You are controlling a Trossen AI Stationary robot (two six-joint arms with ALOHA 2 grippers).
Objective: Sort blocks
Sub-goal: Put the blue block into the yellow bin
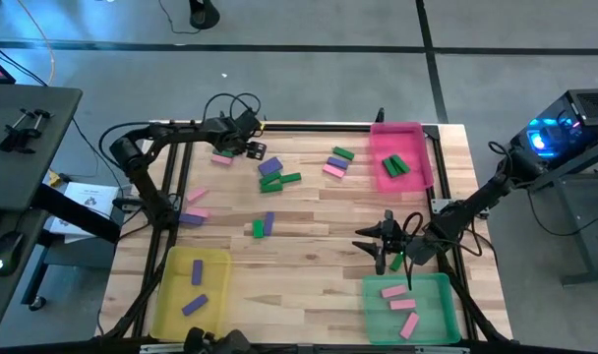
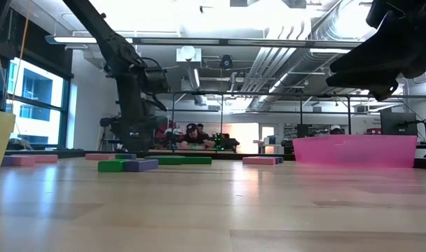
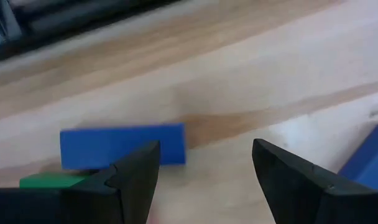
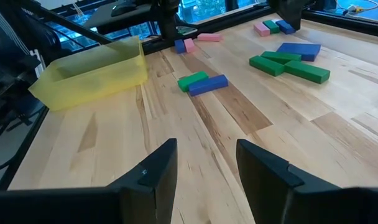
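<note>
Small flat blocks in green, pink and purple lie scattered on the wooden table: a purple one [image 1: 269, 167] beside green ones [image 1: 282, 181], a pink one [image 1: 221, 157], and a green and purple pair [image 1: 263, 226] side by side. My left gripper [image 1: 255, 147] hovers open near the far edge, pointing steeply down. In its wrist view a purple block [image 3: 120, 146] and a green block [image 3: 52, 180] lie flat just beyond one fingertip of this gripper [image 3: 204, 149]. My right gripper [image 1: 375, 246] stands open above the near right of the table, with only bare table between its fingers [image 4: 204, 152].
A yellow tray [image 1: 163, 295] at the near left holds two purple blocks. A green tray [image 1: 373, 305] at the near right holds pink blocks. A pink tray [image 1: 417, 133] at the far right holds green blocks. A black frame borders the table. People sit beyond the far edge.
</note>
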